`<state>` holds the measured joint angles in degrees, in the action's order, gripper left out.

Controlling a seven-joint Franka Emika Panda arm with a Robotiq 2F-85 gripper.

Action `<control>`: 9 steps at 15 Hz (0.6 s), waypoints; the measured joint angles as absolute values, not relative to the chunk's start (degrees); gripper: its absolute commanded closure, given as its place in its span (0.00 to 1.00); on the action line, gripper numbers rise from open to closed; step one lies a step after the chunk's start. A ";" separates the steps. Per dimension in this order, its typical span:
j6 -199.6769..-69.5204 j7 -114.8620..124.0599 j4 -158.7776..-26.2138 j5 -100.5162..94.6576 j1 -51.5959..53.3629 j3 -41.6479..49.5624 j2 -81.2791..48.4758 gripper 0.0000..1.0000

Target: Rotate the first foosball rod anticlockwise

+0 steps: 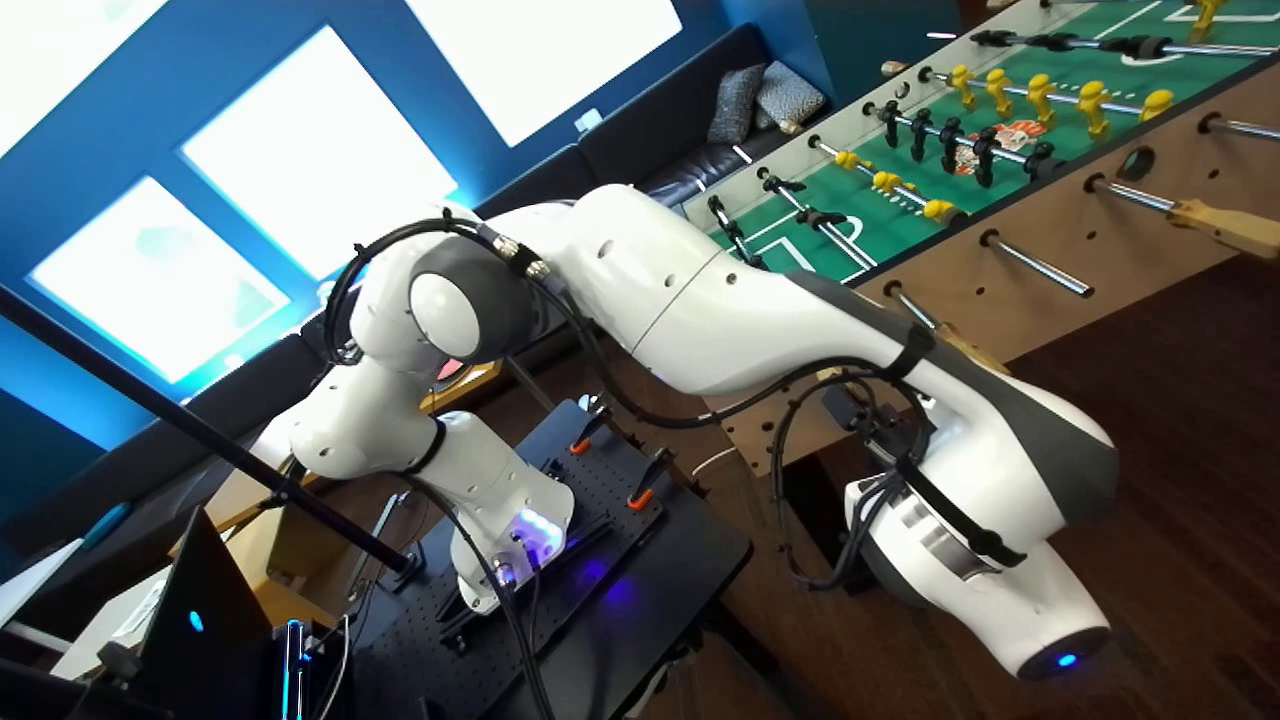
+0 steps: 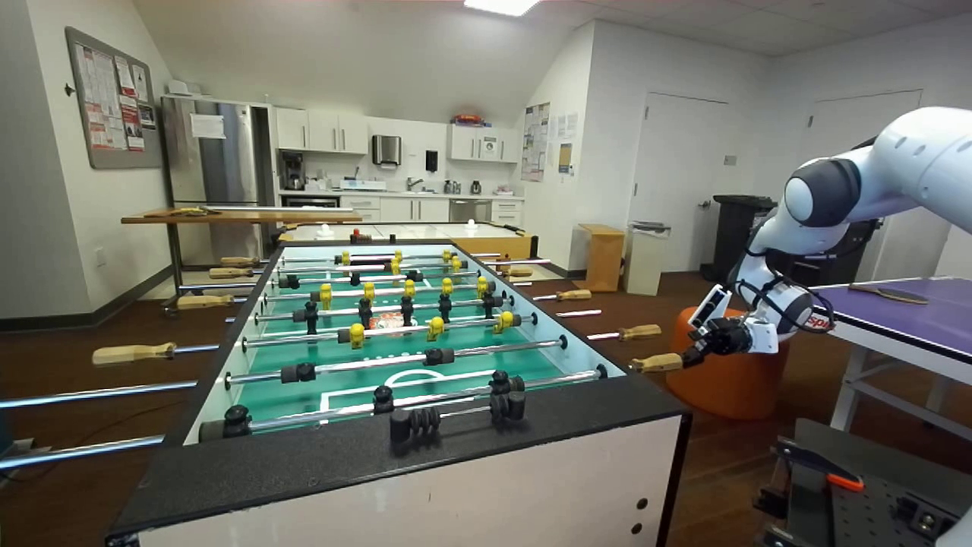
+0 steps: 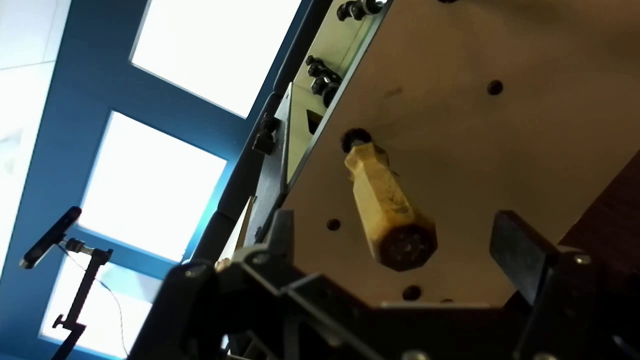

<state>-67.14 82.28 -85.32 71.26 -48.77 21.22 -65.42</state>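
Presently I stand and watch a white robot arm with dark grey joints, which reaches to the side of a long foosball surface with a black rim and a green pitch. At the endmost place of this surface is the thin silver metal rod, going across the pitch with black figures on it. Its pale tan wooden handle, many-sided and with a dark end face, sticks out from the brown side panel, beginning just beside a round black bushing.

The black end effector is spread wide: its two fingers stand well apart, one on each side of the handle as the wrist view shows it, with a gap to each finger. In an exterior view the end effector is right at the free end of this handle; whether they touch, I am not able to tell.

Next along the same panel, a similar rod with tan handle sticks out too. Behind the end effector in that view stands a rounded orange piece of furniture, and more to the right a paddle lies on a purple surface.
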 measured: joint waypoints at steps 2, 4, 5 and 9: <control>-69.31 82.32 -85.97 71.28 -48.51 20.83 -65.68 0.00; -70.95 82.37 -86.62 71.32 -48.21 20.17 -65.92 0.00; -71.43 82.40 -86.89 71.32 -48.03 19.84 -66.04 0.00; -71.60 82.64 -87.65 71.47 -47.43 18.71 -66.27 0.00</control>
<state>-71.60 82.64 -87.65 71.47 -47.43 18.71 -66.27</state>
